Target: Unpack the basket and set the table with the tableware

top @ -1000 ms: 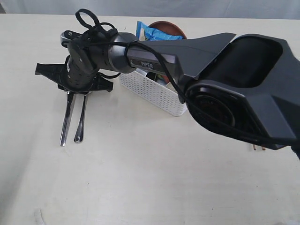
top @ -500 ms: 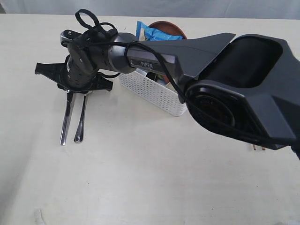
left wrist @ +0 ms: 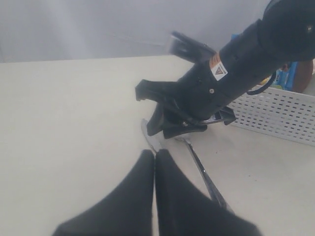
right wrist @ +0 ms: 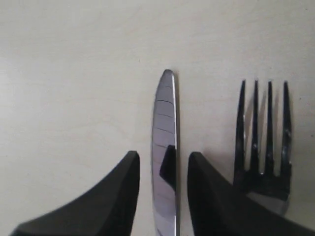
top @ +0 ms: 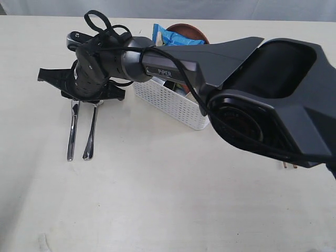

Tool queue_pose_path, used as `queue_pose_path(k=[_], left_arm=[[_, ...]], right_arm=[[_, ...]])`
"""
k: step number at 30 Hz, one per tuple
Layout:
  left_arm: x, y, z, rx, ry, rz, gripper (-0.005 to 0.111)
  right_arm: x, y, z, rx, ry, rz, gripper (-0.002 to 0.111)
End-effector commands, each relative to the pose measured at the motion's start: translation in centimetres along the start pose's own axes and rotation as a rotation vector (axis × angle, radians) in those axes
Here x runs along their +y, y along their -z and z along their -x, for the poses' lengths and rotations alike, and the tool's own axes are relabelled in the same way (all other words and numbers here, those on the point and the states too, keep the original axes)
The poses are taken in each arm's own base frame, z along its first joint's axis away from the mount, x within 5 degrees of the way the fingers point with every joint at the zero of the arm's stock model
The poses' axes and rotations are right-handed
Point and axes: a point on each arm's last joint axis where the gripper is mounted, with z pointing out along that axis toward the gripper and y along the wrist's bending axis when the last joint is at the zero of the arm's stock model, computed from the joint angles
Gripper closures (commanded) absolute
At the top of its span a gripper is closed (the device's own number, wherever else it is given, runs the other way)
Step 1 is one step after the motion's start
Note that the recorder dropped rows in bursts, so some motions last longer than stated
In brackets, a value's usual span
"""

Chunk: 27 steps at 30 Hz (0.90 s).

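- My right hand [right wrist: 163,162] is parted, astride the knife [right wrist: 165,113] with a gap on each side, gripping nothing. Knife and fork [right wrist: 263,128] lie side by side on the surface [top: 157,199], near the basket [top: 173,102].
- My left hand [left wrist: 155,191] is closed and empty.
- Risk: a crooked lift could let a finger drag the blade or nudge the fork just beside it.
- The arm hides most of the basket; its white side, a blue bag [top: 176,37], a brown plate [top: 186,29] and some red and dark items show. I can't tell whether the fingertips touch the surface.

item: blue bag [top: 176,35] | state: crinkled, upright, probably a snack packet | background: plain grey backdrop [top: 210,8]
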Motion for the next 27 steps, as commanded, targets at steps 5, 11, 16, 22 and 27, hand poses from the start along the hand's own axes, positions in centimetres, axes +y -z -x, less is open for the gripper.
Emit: queue_pose_path(k=[5, 11, 16, 22, 27], left_arm=[[0.0, 0.0, -0.1, -0.002, -0.003, -0.004, 0.107], [0.0, 0.0, -0.1, -0.002, -0.003, -0.004, 0.107], [0.0, 0.0, -0.1, -0.002, -0.003, -0.004, 0.107], [0.0, 0.0, -0.1, -0.002, -0.005, -0.004, 0.107], [0.0, 0.0, -0.1, -0.002, -0.005, -0.004, 0.107]], right_arm=[[2.3, 1.8, 1.7, -0.128, 0.132, 0.128, 0.075], [3.9, 2.9, 2.3, -0.136, 0.215, 0.136, 0.077], [3.9, 2.9, 2.0, -0.121, 0.258, 0.122, 0.104], [3.6, 0.9, 0.0, -0.074, 0.336, 0.094, 0.109], [2.6, -0.7, -0.6, -0.043, 0.335, 0.065, 0.109]])
